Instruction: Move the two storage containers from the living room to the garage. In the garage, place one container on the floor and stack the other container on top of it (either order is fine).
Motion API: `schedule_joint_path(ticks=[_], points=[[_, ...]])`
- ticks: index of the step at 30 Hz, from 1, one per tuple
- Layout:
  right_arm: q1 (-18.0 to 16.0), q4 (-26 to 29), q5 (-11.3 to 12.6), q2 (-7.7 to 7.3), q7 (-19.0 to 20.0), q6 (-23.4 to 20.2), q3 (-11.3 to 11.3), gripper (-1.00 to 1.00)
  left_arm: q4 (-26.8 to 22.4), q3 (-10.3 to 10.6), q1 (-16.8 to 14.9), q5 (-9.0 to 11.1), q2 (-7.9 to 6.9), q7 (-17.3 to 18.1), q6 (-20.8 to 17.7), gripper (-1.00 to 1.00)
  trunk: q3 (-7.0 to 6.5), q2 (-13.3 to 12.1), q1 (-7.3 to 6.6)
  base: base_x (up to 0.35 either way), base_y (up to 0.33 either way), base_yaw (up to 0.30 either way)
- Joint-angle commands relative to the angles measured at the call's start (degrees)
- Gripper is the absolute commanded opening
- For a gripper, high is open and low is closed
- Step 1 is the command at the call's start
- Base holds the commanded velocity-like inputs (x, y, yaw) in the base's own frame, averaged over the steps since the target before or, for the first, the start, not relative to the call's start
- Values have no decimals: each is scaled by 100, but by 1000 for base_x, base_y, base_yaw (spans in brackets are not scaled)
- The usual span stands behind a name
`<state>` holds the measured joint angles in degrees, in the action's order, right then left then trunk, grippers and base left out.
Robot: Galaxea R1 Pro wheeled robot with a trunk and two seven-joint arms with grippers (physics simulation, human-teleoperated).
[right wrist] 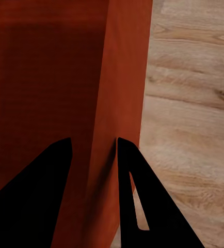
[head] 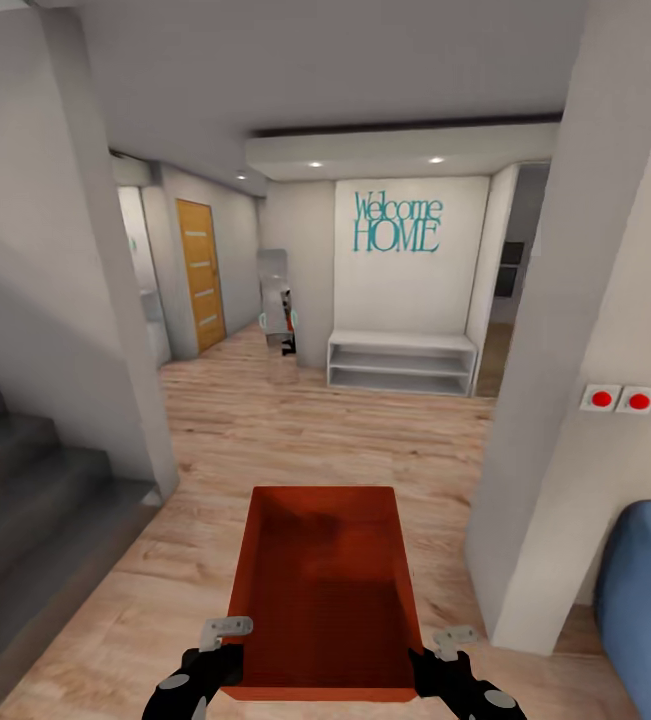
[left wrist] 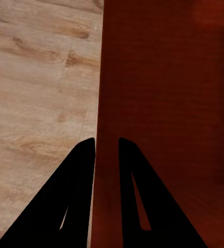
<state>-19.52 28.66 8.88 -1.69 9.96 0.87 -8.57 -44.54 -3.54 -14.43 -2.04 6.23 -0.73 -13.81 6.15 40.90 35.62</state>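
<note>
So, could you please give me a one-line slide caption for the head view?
Both grippers, left and right, hold an orange-red storage container by its side walls above wood flooring, facing a "Welcome HOME" wall.

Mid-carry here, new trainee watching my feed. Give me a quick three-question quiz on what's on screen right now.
1. True or false: both hands grip the same container.
2. The floor under the container is: A) dark concrete B) light wood planks C) carpet
3. What do the teal wall letters say?

Key:
1. True: left hand and right hand each pinch a side wall of the orange-red container.
2. B, wood planks.
3. "Welcome HOME".
</note>
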Motion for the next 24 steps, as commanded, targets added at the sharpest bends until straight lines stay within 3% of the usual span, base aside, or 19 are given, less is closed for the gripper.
schedule_joint_path(ticks=[1, 10, 24], points=[[1, 0, -387, -16, 120, 10, -136, -100, -81, -305, -7, -34, 1, -24, -34, -100, 10, 7, 5, 329, 0, 197], [1, 0, -387, -16, 120, 10, -136, -100, -81, -304, -7, -33, 1, -24, -34, -100, 10, 7, 5, 329, 0, 201], [1, 0, -396, -16, 120, 10, -136, -100, -81, -301, -7, -33, 8, -24, -34, -100, 10, 7, 5, 329, 0, 12]])
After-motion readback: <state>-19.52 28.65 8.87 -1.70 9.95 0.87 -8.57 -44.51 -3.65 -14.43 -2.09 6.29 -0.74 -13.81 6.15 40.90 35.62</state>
